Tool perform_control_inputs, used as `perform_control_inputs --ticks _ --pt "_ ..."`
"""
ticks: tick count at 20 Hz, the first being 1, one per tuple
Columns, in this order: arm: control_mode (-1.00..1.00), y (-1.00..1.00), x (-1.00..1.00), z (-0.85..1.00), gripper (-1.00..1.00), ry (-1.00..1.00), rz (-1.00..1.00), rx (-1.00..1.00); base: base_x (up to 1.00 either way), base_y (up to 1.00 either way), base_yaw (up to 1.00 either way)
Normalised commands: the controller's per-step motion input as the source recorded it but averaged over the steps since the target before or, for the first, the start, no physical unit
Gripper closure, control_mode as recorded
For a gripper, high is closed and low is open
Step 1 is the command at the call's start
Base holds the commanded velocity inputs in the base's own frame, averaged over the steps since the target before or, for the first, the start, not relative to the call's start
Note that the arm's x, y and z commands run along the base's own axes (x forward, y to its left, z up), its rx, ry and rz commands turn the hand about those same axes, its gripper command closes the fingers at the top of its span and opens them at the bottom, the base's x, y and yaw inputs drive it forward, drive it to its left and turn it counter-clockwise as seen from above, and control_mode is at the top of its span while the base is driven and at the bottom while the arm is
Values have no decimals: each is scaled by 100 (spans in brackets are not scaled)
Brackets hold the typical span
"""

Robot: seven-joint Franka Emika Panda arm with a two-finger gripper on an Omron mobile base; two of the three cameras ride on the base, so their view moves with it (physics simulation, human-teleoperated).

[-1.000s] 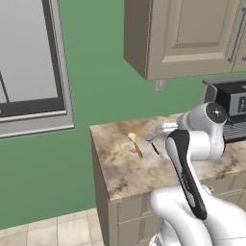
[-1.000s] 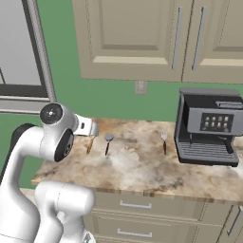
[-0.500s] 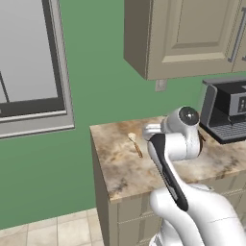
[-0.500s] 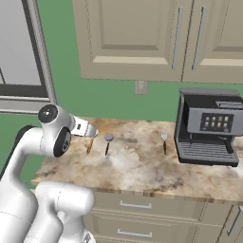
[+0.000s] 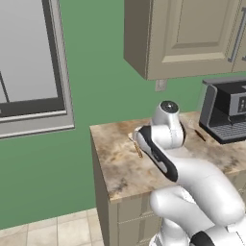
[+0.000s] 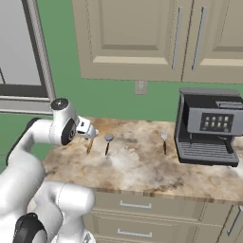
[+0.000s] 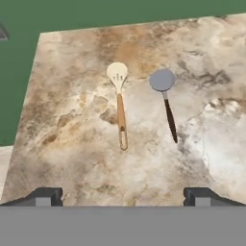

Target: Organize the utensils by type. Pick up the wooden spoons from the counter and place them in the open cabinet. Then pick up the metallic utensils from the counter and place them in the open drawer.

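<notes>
A small wooden spoon [image 7: 120,110] with a pale bowl and brown handle lies on the marbled counter [image 7: 72,158]. Right beside it lies a metallic utensil [image 7: 166,103] with a round grey head and dark handle. My gripper [image 7: 124,197] hovers above both, open, with nothing between its fingers. In the right base view the gripper [image 6: 91,134] hangs just over the wooden spoon [image 6: 88,146], the grey-headed utensil [image 6: 107,142] lies to its right, and a second metallic utensil [image 6: 164,141] lies near the coffee machine. The open cabinet and open drawer are out of view.
A black and grey coffee machine [image 6: 209,126] stands at the counter's right end. Closed beige wall cabinets [image 6: 142,38] hang above. The counter's left edge [image 5: 98,158] drops to a green wall and tiled floor. A window [image 5: 29,62] is at the left.
The arm has swung left over the counter, bringing its elbow and hand toward the spoon. The jaws have stayed open and the utensils have not moved.
</notes>
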Motion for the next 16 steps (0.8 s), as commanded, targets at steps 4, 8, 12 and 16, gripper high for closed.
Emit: perform_control_inputs --ticks 4,8,12,16 --pt "-100 10 39 -37 -100 30 11 0 0 0 0" --pt "-100 11 37 -42 -100 16 6 -1 0 0 0" --pt "-100 5 25 -39 -100 2 2 -4 0 0 0" --pt "-100 0 18 -35 -100 0 0 -3 0 0 0"
